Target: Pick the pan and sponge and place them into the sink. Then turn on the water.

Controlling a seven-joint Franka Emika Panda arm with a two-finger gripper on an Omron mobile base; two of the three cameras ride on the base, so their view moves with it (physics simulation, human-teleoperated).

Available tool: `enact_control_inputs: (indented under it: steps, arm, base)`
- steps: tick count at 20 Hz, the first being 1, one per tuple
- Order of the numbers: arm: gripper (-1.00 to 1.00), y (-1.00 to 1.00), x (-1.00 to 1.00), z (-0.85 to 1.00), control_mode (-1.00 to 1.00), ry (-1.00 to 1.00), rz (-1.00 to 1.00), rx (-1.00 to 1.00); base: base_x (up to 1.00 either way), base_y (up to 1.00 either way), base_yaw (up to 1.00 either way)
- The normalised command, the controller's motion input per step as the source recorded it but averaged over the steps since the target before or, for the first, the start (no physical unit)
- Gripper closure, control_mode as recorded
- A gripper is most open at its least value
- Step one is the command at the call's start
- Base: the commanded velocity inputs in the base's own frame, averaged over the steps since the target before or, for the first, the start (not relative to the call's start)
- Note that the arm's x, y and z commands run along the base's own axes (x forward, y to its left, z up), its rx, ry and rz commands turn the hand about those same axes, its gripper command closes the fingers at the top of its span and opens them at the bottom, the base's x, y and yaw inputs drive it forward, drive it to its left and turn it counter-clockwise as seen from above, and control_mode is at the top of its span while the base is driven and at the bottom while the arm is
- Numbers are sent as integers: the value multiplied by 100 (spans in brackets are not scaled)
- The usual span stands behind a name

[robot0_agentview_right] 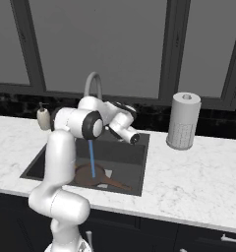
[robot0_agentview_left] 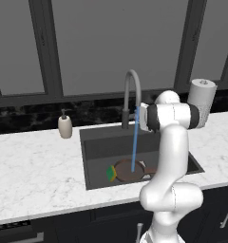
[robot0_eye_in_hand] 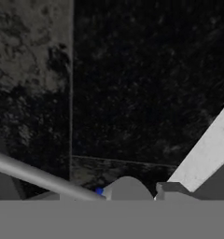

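With the round reddish-brown frying pan (robot0_agentview_left: 129, 170) and green-and-yellow sponge (robot0_agentview_left: 110, 173) lying in the dark grey recessed sink (robot0_agentview_left: 99, 142) under the blue water stream (robot0_agentview_left: 134, 142), the gripper (robot0_agentview_right: 135, 139), jaws together, should withdraw clear of the grey gooseneck faucet (robot0_agentview_left: 131, 90).

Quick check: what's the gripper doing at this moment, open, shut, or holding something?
Gripper: shut, holding nothing; the pan and sponge lie in the sink.
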Motion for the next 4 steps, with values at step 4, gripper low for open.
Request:
enact_control_inputs:
  steps: [4]
  arm:
    - [100,0,0,0,-100,0,0,0]
  base:
    - [0,0,0]
